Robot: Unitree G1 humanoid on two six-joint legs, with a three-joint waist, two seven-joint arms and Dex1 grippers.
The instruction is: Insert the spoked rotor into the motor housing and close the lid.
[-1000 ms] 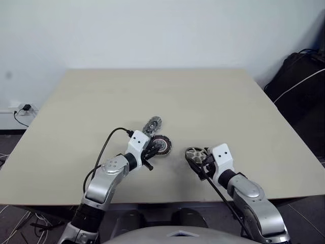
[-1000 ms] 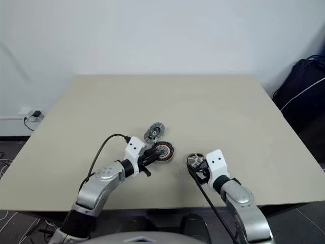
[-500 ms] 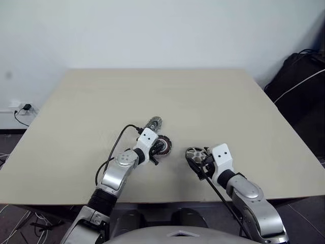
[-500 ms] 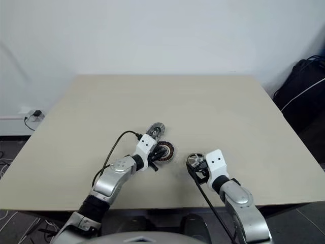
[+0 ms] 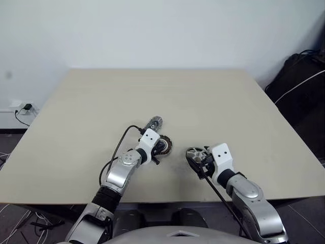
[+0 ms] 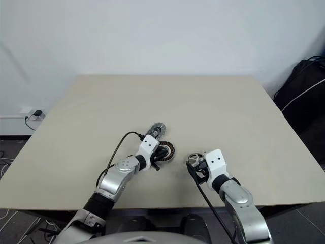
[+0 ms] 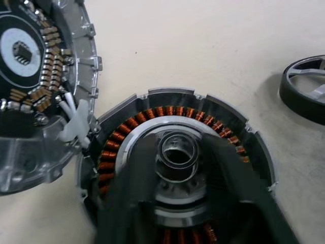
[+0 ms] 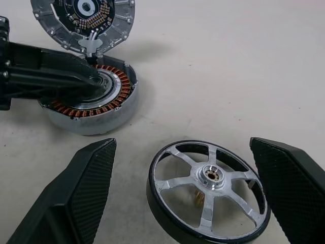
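One spoked rotor [image 8: 208, 190], hub upward

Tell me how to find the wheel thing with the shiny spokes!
Look at the near edge of the beige table, between the two black fingers of the right arm. The spoked rotor lies flat there. Unlike the copper-wound motor housing nearby, it has a black ring and silver spokes.

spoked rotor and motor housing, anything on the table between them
Nothing: in the right wrist view only bare table separates the spoked rotor from the motor housing.
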